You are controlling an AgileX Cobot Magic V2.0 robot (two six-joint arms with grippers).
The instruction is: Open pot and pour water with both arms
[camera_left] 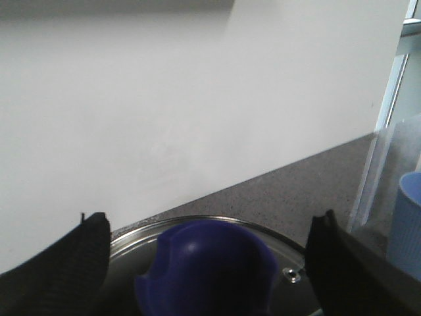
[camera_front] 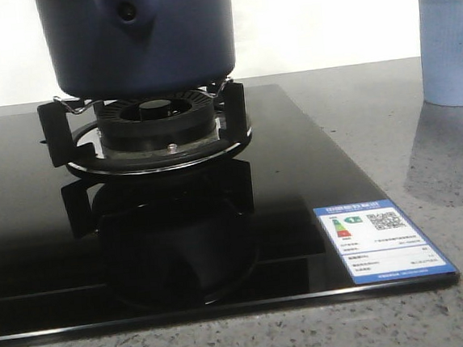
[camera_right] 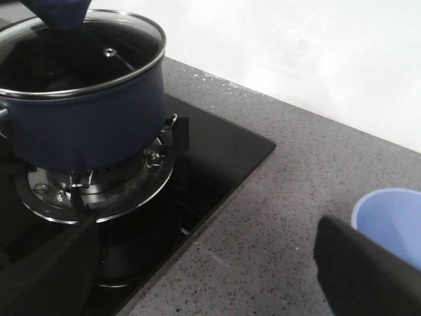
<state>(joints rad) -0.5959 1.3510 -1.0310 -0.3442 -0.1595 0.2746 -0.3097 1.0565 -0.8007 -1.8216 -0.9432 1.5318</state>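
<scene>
The dark navy pot (camera_front: 143, 43) stands on the gas burner (camera_front: 156, 131) of the black hob; its handle bracket (camera_front: 126, 12) faces the front camera. It also shows in the right wrist view (camera_right: 85, 118), with a glass lid (camera_right: 99, 49) on it. In the left wrist view the lid's blue knob (camera_left: 207, 270) sits between my left gripper's (camera_left: 209, 263) wide-open fingers (camera_left: 72, 263), which do not touch it. My right gripper (camera_right: 204, 270) is open and empty over the grey counter, between hob and cup.
A pale blue ribbed cup (camera_front: 450, 47) stands on the speckled counter to the right of the hob; it also shows in the right wrist view (camera_right: 391, 220) and the left wrist view (camera_left: 404, 224). A label (camera_front: 383, 240) sits on the hob's front right corner. A white wall is behind.
</scene>
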